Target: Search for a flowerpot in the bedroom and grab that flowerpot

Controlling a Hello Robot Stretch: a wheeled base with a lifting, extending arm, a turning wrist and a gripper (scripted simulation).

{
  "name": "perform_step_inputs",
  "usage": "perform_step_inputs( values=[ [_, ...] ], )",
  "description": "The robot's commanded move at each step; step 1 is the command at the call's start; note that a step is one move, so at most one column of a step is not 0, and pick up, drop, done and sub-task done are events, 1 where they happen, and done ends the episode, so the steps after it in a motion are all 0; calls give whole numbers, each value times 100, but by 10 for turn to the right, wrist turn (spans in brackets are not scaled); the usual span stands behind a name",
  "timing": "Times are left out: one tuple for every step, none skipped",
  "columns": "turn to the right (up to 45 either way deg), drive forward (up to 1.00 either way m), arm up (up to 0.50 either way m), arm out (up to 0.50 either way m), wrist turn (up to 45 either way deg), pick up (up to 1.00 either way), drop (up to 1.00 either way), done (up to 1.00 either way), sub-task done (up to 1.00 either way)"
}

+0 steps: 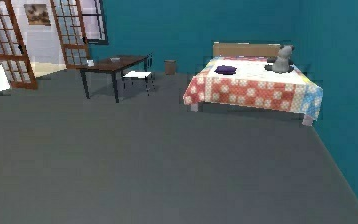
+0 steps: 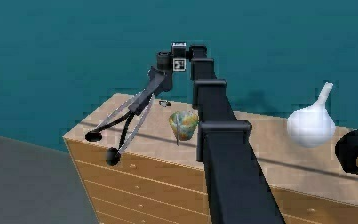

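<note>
Arm side view is showing a wooden dresser standing against a teal wall. The arm is rising from the bottom edge across the dresser top. The gripper is slanting down to the left from the arm's far end, lying over the left part of the top. It is open, and it is holding nothing. A small yellow-green pot is standing on the dresser at frame centre, just left of the arm and right of the gripper. A white vase is standing at right, with a dark round thing at the right edge. Forward view is showing a bed at right centre, a dark worktop with a white chair at upper left, and glazed doors at the left edge.
</note>
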Motion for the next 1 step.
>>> perform_step_inputs(
  values=[
    [0, 0, 0, 0, 450, 0, 0, 0, 0]
  ],
)
